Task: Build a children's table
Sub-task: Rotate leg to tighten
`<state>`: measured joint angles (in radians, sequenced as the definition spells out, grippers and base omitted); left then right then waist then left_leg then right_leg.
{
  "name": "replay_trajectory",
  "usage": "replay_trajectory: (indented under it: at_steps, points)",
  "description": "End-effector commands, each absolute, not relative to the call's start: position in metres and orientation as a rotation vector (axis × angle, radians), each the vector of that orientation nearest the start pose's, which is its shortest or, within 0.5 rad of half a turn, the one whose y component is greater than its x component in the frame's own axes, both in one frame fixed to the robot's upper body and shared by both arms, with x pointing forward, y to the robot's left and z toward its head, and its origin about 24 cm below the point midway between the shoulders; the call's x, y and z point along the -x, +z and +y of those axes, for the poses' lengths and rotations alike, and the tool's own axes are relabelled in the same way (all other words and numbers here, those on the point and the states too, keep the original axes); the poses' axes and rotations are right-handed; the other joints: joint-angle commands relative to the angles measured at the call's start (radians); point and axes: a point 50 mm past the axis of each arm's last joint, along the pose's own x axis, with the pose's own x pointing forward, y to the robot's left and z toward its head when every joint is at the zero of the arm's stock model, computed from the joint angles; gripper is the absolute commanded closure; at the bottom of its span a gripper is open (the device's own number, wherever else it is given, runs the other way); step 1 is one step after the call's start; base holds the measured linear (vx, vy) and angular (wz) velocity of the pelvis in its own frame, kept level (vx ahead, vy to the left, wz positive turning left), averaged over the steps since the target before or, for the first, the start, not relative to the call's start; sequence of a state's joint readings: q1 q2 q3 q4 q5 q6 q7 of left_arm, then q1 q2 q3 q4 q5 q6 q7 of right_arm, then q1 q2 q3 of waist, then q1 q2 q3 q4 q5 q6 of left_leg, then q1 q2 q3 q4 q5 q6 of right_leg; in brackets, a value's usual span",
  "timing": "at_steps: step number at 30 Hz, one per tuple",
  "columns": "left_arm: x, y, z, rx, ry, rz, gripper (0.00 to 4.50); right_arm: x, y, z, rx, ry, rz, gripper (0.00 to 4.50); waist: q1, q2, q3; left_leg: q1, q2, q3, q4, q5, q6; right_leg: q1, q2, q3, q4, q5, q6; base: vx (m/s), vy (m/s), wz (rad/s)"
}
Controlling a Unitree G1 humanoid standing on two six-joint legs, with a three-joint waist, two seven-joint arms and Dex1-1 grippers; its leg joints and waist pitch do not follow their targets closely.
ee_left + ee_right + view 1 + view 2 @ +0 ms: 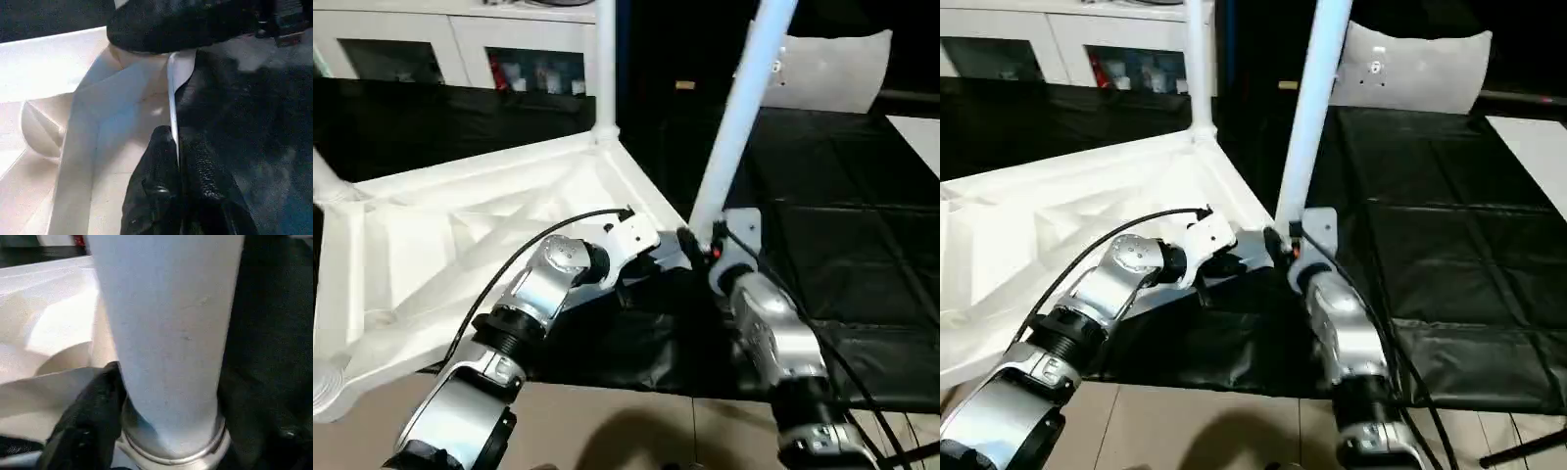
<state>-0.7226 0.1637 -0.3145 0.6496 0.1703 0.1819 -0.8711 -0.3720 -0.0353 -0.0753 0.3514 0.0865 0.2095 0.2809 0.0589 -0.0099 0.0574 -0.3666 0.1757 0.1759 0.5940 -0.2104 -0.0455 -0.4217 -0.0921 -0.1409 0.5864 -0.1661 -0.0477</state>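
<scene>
Rising from the near right corner socket of the upturned table top (489, 211), a leg (734, 122) is seen leaning up and away to the right, its long axis steeply tilted rather than plumb; its foot sits in the socket (171, 450) directly between the fingers of the right gripper (697, 247), which is plainly the nearer one; those fingers (85, 426) are set either side of the leg's base, one black pad touching it, though whether it is truly clamped cannot be told. The left gripper (178, 166) is closed on the thin rim (172, 98) of the top beside that corner; another leg (605, 59) is seated upright at the far corner. The leaning leg's upper end is cut off; the socket's depth is hidden.
</scene>
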Motion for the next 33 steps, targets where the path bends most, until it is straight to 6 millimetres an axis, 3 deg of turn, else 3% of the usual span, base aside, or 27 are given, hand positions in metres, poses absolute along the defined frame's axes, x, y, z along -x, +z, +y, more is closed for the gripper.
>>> replay_trajectory:
  at_steps: [1, 2, 4, 7, 8, 9, 11, 12, 17, 22, 25, 26, 27, 28, 29, 30, 31, 32, 33]
  points:
    - [-0.342, 0.074, 0.065, -0.558, -1.157, 0.297, 4.50, -0.316, 0.053, -0.144, -0.078, 0.310, 0.140, 1.09, 0.005, -0.005, -0.074, 0.010, 0.063, -0.016, -0.055, 0.015, 0.169, 0.081, -0.086, 0.078, -0.045, -0.037, -0.215, 0.000, 0.000, 0.00]
    - [-0.342, 0.073, 0.067, -0.566, -1.159, 0.293, 4.50, -0.313, 0.055, -0.149, -0.070, 0.309, 0.117, 1.03, 0.006, -0.004, -0.069, 0.009, 0.064, -0.018, -0.060, -0.030, 0.137, 0.080, -0.084, 0.076, -0.054, -0.113, -0.192, 0.000, 0.000, 0.00]
    - [-0.344, 0.073, 0.070, -0.552, -1.131, 0.287, 4.50, -0.305, 0.058, -0.160, -0.099, 0.309, 0.083, 0.84, 0.004, -0.003, -0.066, 0.010, 0.064, -0.018, -0.064, -0.074, 0.107, 0.079, -0.084, 0.077, -0.063, -0.169, -0.172, 0.000, 0.000, 0.00]
    - [-0.347, 0.074, 0.071, -0.508, -1.105, 0.269, 4.50, -0.293, 0.064, -0.177, -0.189, 0.314, 0.027, 0.65, 0.010, -0.006, -0.064, 0.010, 0.064, -0.019, -0.067, -0.120, 0.094, 0.081, -0.085, 0.076, -0.071, -0.228, -0.143, 0.000, 0.000, 0.00]
    - [-0.347, 0.077, 0.070, -0.493, -1.116, 0.243, 4.50, -0.285, 0.067, -0.193, -0.221, 0.324, 0.004, 0.53, 0.011, -0.007, -0.065, 0.010, 0.064, -0.020, -0.067, -0.120, 0.091, 0.079, -0.085, 0.076, -0.074, -0.237, -0.132, 0.000, 0.000, 0.00]
    - [-0.346, 0.078, 0.069, -0.493, -1.126, 0.235, 4.06, -0.282, 0.068, -0.198, -0.223, 0.332, -0.003, 0.37, 0.012, -0.013, -0.065, 0.008, 0.064, -0.020, -0.067, -0.117, 0.098, 0.082, -0.086, 0.077, -0.075, -0.239, -0.126, 0.000, 0.000, 0.00]
    - [-0.346, 0.079, 0.068, -0.492, -1.137, 0.229, 3.95, -0.280, 0.070, -0.203, -0.214, 0.336, -0.010, 0.20, 0.010, -0.012, -0.065, 0.006, 0.062, -0.020, -0.067, -0.103, 0.102, 0.080, -0.082, 0.075, -0.074, -0.237, -0.127, 0.000, 0.000, 0.00]
    - [-0.344, 0.080, 0.068, -0.474, -1.150, 0.227, 3.88, -0.277, 0.072, -0.209, -0.225, 0.351, -0.004, 0.13, 0.008, -0.014, -0.066, 0.001, 0.058, -0.020, -0.065, -0.095, 0.106, 0.085, -0.084, 0.074, -0.073, -0.234, -0.130, 0.000, 0.000, 0.00]
    - [-0.341, 0.085, 0.068, -0.404, -1.165, 0.205, 3.39, -0.265, 0.083, -0.219, -0.252, 0.449, 0.008, 0.00, 0.010, -0.014, -0.063, 0.004, 0.059, -0.017, -0.062, -0.095, 0.122, 0.080, -0.083, 0.071, -0.083, -0.279, -0.127, 0.000, 0.000, 0.00]
    - [-0.331, 0.094, 0.074, -0.313, -1.179, 0.192, 2.99, -0.255, 0.088, -0.206, -0.246, 0.626, 0.031, 0.00, 0.007, -0.016, -0.062, -0.001, 0.059, -0.018, -0.062, -0.092, 0.124, 0.079, -0.080, 0.069, -0.080, -0.281, -0.131, 0.000, 0.000, 0.00]
    - [-0.312, 0.093, 0.096, -0.316, -1.195, 0.261, 2.74, -0.251, 0.092, -0.183, -0.254, 0.757, 0.050, 0.00, 0.004, -0.016, -0.056, -0.005, 0.065, -0.022, -0.069, -0.095, 0.113, 0.078, -0.083, 0.071, -0.079, -0.306, -0.126, 0.000, 0.000, 0.00]
    - [-0.303, 0.092, 0.104, -0.322, -1.206, 0.293, 2.63, -0.252, 0.092, -0.177, -0.256, 0.774, 0.050, 0.00, -0.003, -0.009, -0.054, 0.005, 0.064, -0.018, -0.069, -0.119, 0.098, 0.067, -0.077, 0.072, -0.084, -0.339, -0.116, 0.000, 0.000, 0.00]
    - [-0.303, 0.092, 0.104, -0.322, -1.206, 0.293, 2.63, -0.252, 0.092, -0.177, -0.256, 0.774, 0.050, 0.00, -0.003, -0.009, -0.054, 0.005, 0.064, -0.018, -0.069, -0.119, 0.098, 0.067, -0.077, 0.072, -0.084, -0.339, -0.116, 0.000, 0.000, 0.00]
    - [-0.286, 0.090, 0.117, -0.330, -1.223, 0.345, 2.58, -0.255, 0.094, -0.167, -0.267, 0.793, 0.044, 0.00, -0.004, -0.014, -0.047, 0.005, 0.065, -0.019, -0.074, -0.137, 0.085, 0.064, -0.077, 0.074, -0.087, -0.365, -0.114, 0.000, 0.000, 0.00]
    - [-0.278, 0.091, 0.123, -0.327, -1.230, 0.369, 2.46, -0.257, 0.094, -0.162, -0.264, 0.801, 0.045, 0.00, -0.008, -0.008, -0.045, 0.002, 0.068, -0.023, -0.079, -0.150, 0.070, 0.066, -0.079, 0.075, -0.084, -0.381, -0.116, 0.000, 0.000, 0.00]
    - [-0.274, 0.091, 0.125, -0.323, -1.233, 0.380, 2.31, -0.258, 0.094, -0.159, -0.260, 0.805, 0.047, 0.00, -0.010, -0.004, -0.043, 0.011, 0.068, -0.022, -0.079, -0.164, 0.058, 0.059, -0.074, 0.076, -0.088, -0.393, -0.111, 0.000, 0.000, 0.00]
    - [-0.274, 0.091, 0.125, -0.323, -1.233, 0.380, 2.31, -0.258, 0.094, -0.159, -0.260, 0.805, 0.047, 0.00, -0.012, -0.004, -0.044, 0.011, 0.067, -0.021, -0.078, -0.163, 0.055, 0.060, -0.074, 0.077, -0.087, -0.386, -0.111, 0.000, 0.000, 0.00]
    - [-0.268, 0.092, 0.131, -0.322, -1.235, 0.399, 2.17, -0.260, 0.094, -0.152, -0.254, 0.819, 0.049, 0.00, -0.003, -0.004, -0.038, 0.022, 0.068, -0.019, -0.081, -0.184, 0.043, 0.050, -0.071, 0.081, -0.088, -0.378, -0.116, 0.000, 0.000, 0.00]
    - [-0.259, 0.092, 0.137, -0.324, -1.235, 0.441, 2.15, -0.263, 0.093, -0.143, -0.244, 0.829, 0.059, 0.00, -0.006, -0.009, -0.035, 0.016, 0.067, -0.019, -0.085, -0.189, 0.040, 0.054, -0.071, 0.081, -0.088, -0.385, -0.115, 0.000, 0.000, 0.00]
